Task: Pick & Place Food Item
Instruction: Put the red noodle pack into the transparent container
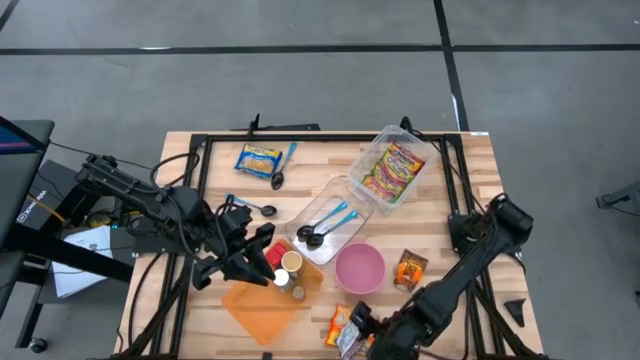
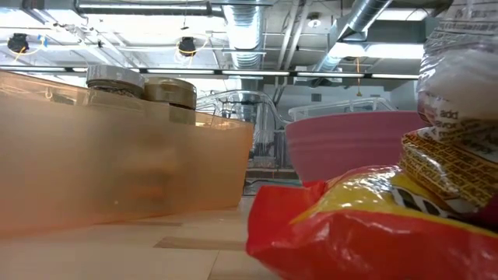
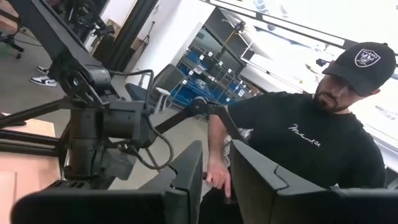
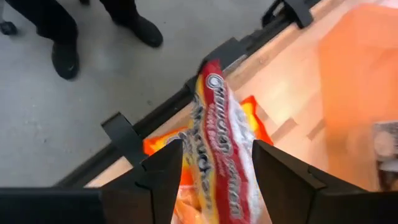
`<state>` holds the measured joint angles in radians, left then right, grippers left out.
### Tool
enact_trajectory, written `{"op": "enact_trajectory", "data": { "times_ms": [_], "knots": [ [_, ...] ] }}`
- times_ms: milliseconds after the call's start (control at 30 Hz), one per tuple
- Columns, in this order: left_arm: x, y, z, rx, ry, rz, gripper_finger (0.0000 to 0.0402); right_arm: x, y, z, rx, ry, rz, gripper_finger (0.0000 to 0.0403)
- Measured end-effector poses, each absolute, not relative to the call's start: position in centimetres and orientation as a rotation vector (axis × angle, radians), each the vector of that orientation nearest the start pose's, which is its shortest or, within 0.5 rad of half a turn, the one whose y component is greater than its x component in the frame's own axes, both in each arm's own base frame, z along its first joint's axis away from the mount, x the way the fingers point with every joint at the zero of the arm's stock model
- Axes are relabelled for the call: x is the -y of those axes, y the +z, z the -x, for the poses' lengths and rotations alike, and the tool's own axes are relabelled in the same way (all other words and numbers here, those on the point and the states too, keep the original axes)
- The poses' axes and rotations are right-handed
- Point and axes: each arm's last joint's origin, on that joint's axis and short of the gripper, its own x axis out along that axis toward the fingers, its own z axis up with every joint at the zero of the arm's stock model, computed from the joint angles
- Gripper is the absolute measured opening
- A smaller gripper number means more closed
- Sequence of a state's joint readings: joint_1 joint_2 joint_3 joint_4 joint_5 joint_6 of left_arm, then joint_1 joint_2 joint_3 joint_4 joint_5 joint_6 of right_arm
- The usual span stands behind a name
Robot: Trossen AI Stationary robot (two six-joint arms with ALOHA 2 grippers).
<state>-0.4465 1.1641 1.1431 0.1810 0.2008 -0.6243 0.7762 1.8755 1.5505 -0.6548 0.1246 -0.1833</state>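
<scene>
Two dark arms here, both matte black. The left arm (image 1: pixel 150 205) is built of chunky jointed blocks, with black cables looping loosely off its side and an orange wire back near its base. The right arm (image 1: pixel 470 255) shows a slimmer, tube-like link between rounded joint housings. From the wrist cameras, each end effector carries two broad, flat black fingers (image 4: pixel 283 180) with angular, faceted faces and plain edges.

Wooden table (image 1: pixel 480 165) is loaded with orange bin (image 1: pixel 262 305), pink bowl (image 1: pixel 359 268), clear trays (image 1: pixel 335 215), snack packets (image 1: pixel 259 158).
</scene>
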Motion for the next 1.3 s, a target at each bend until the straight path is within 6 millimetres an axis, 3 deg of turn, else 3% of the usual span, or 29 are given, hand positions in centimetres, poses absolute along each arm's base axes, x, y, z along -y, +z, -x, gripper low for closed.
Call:
{"op": "enact_trajectory", "data": {
  "times_ms": [333,567,733,1067,1300],
  "knots": [
    [11.6,41.6,-22.9,-0.048,-0.675,0.62,0.0076,-27.8,25.0,-30.3,-0.789,0.701,0.623,0.0185],
    [11.6,41.6,-22.9,-0.043,-0.658,0.623,0.0076,-28.5,22.6,-30.7,-0.832,0.768,0.674,0.0182],
    [11.6,41.6,-22.9,-0.042,-0.658,0.623,0.0076,-28.3,22.1,-30.9,-0.835,0.748,0.69,0.0172],
    [11.6,41.6,-22.9,-0.041,-0.654,0.624,0.0076,-26.7,21.0,-31.5,-0.884,0.717,0.656,0.0083],
    [11.5,41.6,-23.0,-0.04,-0.649,0.625,0.0076,-26.8,21.4,-31.3,-0.859,0.718,0.645,0.0006]
  ]
}}
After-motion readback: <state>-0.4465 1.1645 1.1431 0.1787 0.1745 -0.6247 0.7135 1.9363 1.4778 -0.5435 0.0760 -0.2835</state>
